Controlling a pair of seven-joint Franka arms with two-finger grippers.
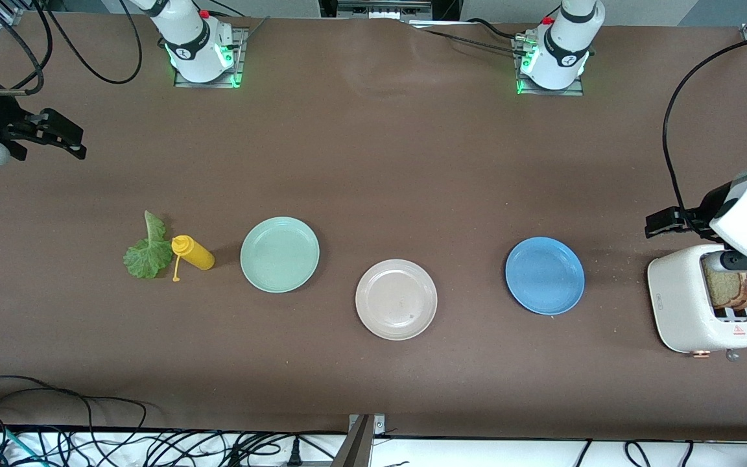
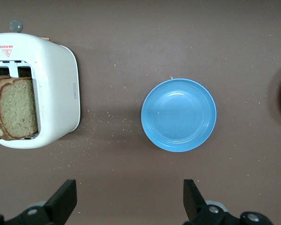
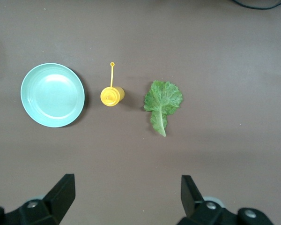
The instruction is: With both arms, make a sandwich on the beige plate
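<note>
1. Beige plate point(image 1: 396, 299) lies empty on the brown bench point(image 1: 373, 162), a little below the centre of the front view.
2. Bread slices point(image 1: 733, 290) stand in the slots of the white toaster point(image 1: 685, 305) at the right edge of the front view; in the left wrist view the same bread point(image 2: 16, 112) sticks out of the toaster point(image 2: 56, 93) at the left of the frame.
3. The lettuce leaf point(image 1: 146, 251) lies flat on the bench at the left part of the front view, just beside the yellow squeeze bottle point(image 1: 194, 252), which stands upright.
4. The mint-green plate point(image 1: 279, 253) is between the bottle and the beige plate; the blue plate point(image 1: 545, 275) is between the beige plate and the toaster. Both are empty.
5. The left claw point(image 1: 662, 222) hangs at the right edge of the front view, above the bench just beside the toaster. Its fingers point(image 2: 65, 199) are spread wide apart and hold nothing.
6. The right claw point(image 1: 62, 136) hangs at the upper left of the front view, above bare bench. Its fingers point(image 3: 63, 192) are also spread wide apart and hold nothing.
</note>
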